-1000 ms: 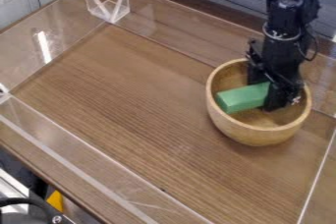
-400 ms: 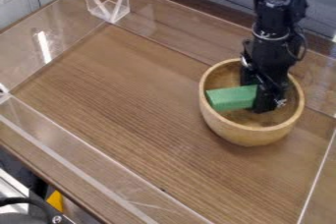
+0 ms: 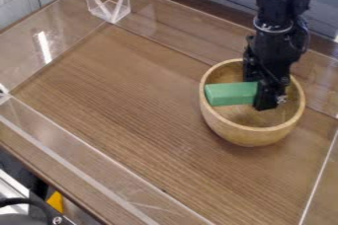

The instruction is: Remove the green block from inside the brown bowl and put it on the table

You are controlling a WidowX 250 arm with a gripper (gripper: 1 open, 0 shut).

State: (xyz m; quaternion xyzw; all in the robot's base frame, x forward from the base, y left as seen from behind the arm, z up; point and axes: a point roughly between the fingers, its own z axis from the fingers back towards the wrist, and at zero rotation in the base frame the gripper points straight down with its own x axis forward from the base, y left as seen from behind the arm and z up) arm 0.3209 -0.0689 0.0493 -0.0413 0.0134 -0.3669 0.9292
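Note:
The brown bowl (image 3: pixel 251 128) sits on the table (image 3: pixel 132 101) at the right side. My black gripper (image 3: pixel 268 95) points straight down over the bowl and is shut on one end of the green block (image 3: pixel 231 94). The block sticks out to the left from between the fingers, level with the bowl's left rim and lifted off the bowl's floor. The fingertips are partly hidden behind the block and the gripper body.
Clear acrylic walls (image 3: pixel 79 160) border the tabletop on the left and front. A clear angled acrylic stand (image 3: pixel 109 4) is at the back left. The bowl lies close to the right wall (image 3: pixel 321 170).
The gripper has risen and shifted left and back with the green block, which came up from low in the bowl to rim height. The bowl has slid slightly left.

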